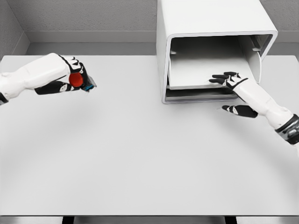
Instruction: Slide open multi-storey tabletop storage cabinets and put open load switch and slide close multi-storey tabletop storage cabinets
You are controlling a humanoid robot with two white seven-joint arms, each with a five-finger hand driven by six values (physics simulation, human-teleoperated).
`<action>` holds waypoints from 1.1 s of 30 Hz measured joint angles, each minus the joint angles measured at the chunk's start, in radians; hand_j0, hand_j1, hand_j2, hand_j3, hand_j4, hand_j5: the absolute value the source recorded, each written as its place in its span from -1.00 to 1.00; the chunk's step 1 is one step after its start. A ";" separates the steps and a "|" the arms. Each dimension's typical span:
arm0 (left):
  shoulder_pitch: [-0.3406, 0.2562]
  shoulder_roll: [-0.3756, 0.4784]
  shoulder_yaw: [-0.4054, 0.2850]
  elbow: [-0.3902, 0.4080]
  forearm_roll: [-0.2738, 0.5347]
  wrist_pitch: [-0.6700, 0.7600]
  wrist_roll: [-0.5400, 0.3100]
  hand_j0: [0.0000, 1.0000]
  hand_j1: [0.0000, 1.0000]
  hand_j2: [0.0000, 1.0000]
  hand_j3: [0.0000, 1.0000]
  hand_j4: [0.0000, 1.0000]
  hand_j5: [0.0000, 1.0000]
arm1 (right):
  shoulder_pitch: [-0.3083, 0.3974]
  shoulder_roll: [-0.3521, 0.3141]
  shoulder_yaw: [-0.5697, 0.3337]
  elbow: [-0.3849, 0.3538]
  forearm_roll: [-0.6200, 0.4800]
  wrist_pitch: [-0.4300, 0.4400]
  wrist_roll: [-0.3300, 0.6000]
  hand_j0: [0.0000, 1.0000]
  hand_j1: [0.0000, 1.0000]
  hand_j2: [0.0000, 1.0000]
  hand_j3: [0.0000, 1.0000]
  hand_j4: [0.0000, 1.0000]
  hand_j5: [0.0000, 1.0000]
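White cabinet (210, 18); red-knobbed switch (77, 80); pale grey table (140, 158); black-fingered right robot hand (226, 79).

A pale grey surface (140, 154) carries one thing — a white storage cabinet (210, 28) standing at its far edge, just beyond the right hand (227, 79) and well apart from the left hand (74, 77).
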 measured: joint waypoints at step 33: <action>-0.184 -0.180 -0.142 0.002 -0.011 0.003 0.002 -0.38 -0.38 -0.38 -0.38 -0.38 -0.38 | 0.081 -0.081 -0.112 -0.031 -0.073 -0.037 0.042 0.54 0.54 0.54 0.54 0.54 0.54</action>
